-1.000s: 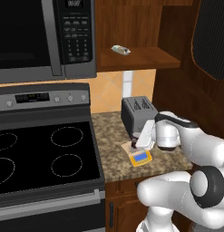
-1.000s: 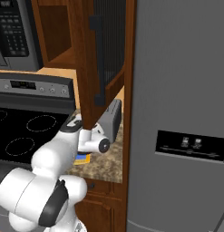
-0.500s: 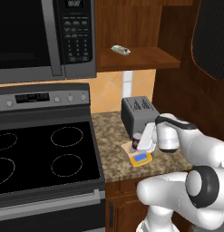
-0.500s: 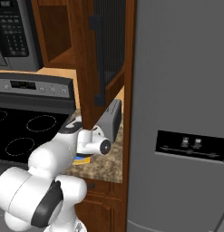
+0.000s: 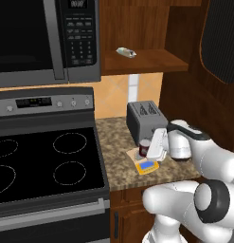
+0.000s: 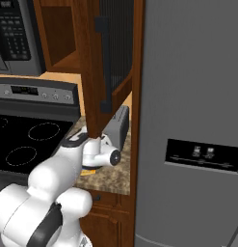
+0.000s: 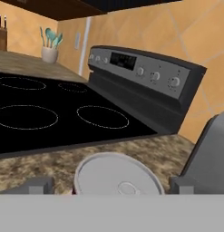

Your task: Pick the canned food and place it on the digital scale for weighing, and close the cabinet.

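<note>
Standing on the scale [image 5: 148,166], the can [image 5: 145,147] looks as good as placed: in the left base view it sits upright over the tan plate, just in front of the toaster [image 5: 146,119]. The gripper [image 5: 155,146] is right at the can, its fingertips [image 7: 38,185] flanking the silvery lid in the hand view. Whether the fingers are pressing the can or have let go, I cannot tell from these views (the contact is hidden at the bottom edge). So the weighing half seems nearly done, pending a clean release.

What remains, by my judgement, is the cabinet [image 5: 142,59]: its door [image 6: 108,65] hangs wide open, swung out above the arm, with a pale wrapped item [image 5: 126,52] lying on the shelf.

Room is tight. The toaster stands close behind the can, the scale lies near the front edge of the surface [image 5: 113,142], and the open door's lower corner sits just over the wrist in the right base view. The stove [image 5: 47,161] side to the robot's left is open, but the can stands between it and the hand, so backing out to the right looks safest before reaching up for the door.
</note>
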Tool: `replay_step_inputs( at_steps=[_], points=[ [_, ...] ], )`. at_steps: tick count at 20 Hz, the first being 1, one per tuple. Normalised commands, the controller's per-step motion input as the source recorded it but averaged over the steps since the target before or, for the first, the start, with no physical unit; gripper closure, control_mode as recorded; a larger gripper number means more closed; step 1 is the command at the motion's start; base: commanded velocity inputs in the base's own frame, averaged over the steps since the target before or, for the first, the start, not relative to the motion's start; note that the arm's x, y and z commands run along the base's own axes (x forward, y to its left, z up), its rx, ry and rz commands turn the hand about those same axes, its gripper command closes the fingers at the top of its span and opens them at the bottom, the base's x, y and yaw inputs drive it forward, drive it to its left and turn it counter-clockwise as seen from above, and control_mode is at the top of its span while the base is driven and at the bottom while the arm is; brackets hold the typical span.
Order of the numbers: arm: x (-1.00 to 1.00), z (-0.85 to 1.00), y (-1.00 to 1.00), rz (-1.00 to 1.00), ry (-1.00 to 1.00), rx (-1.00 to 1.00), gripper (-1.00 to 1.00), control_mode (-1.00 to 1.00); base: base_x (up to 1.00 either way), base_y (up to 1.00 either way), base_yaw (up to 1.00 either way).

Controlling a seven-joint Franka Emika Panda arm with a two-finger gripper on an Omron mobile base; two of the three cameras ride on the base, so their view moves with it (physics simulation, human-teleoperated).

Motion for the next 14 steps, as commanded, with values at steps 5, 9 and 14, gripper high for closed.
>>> replay_step_inputs(
  at_steps=[5,9,14],
  points=[
    [-0.04,0.00,0.02,0.00,-0.16,0.00,-1.00,-1.00,0.00,0.00,0.00],
    [-0.47,0.20,0.02,0.00,-0.31,0.00,-1.00,-1.00,0.00,0.00,0.00],
    [-0.53,0.57,0.21,0.00,-0.35,0.00,-1.00,-1.00,0.00,0.00,0.00]
  ],
)
